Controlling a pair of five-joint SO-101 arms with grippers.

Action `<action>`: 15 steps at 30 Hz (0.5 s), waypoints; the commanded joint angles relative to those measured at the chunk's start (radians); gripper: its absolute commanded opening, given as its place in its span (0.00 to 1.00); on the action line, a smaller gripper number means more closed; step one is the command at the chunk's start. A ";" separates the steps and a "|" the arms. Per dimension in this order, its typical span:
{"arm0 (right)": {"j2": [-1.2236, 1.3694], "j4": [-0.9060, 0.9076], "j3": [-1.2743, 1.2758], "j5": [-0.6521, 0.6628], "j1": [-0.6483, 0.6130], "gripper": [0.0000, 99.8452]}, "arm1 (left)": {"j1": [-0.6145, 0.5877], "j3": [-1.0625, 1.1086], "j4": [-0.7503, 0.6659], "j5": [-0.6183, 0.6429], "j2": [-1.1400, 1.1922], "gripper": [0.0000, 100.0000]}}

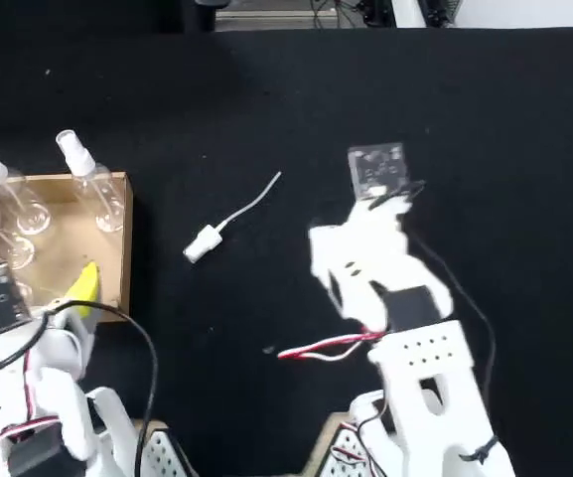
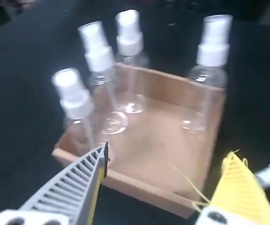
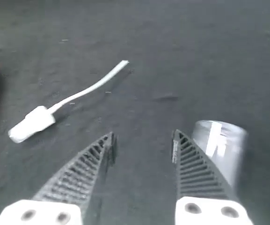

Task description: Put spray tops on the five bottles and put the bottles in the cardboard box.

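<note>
Several clear bottles with white spray tops (image 2: 127, 35) stand upright in the cardboard box (image 2: 149, 190), which sits at the table's left edge (image 1: 119, 229). My left gripper (image 2: 167, 180) hovers open over the box's near wall, with nothing between its grey and yellow fingers (image 1: 83, 286). A loose spray top (image 3: 32, 123) with its long tube lies on the black table (image 1: 207, 241). My right gripper (image 3: 143, 140) is part open well above the table, to the right of that top. A clear bottle without a top (image 3: 219, 140) lies right beside one finger, partly hidden by it.
The black cloth (image 1: 365, 89) covers the whole table. The right arm (image 1: 385, 288) stretches out from the front edge with red and white wires at its side. A black cable (image 1: 147, 348) loops near the left arm's base.
</note>
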 commanded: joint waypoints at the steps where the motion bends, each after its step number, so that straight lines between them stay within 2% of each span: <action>1: -0.010 0.092 -0.145 0.003 0.120 0.17 | 0.124 -0.064 0.005 0.000 0.006 0.35; 5: 0.059 0.160 -0.259 0.011 0.239 0.17 | 0.337 -0.025 -0.064 0.034 0.017 0.35; 9: 0.268 0.247 -0.392 0.115 0.342 0.17 | 0.515 0.091 -0.138 0.021 0.018 0.35; 13: 0.524 0.255 -0.526 0.161 0.485 0.17 | 0.572 0.249 -0.244 -0.064 0.018 0.35; 15: 0.648 0.255 -0.588 0.163 0.503 0.17 | 0.587 0.311 -0.302 -0.063 0.018 0.35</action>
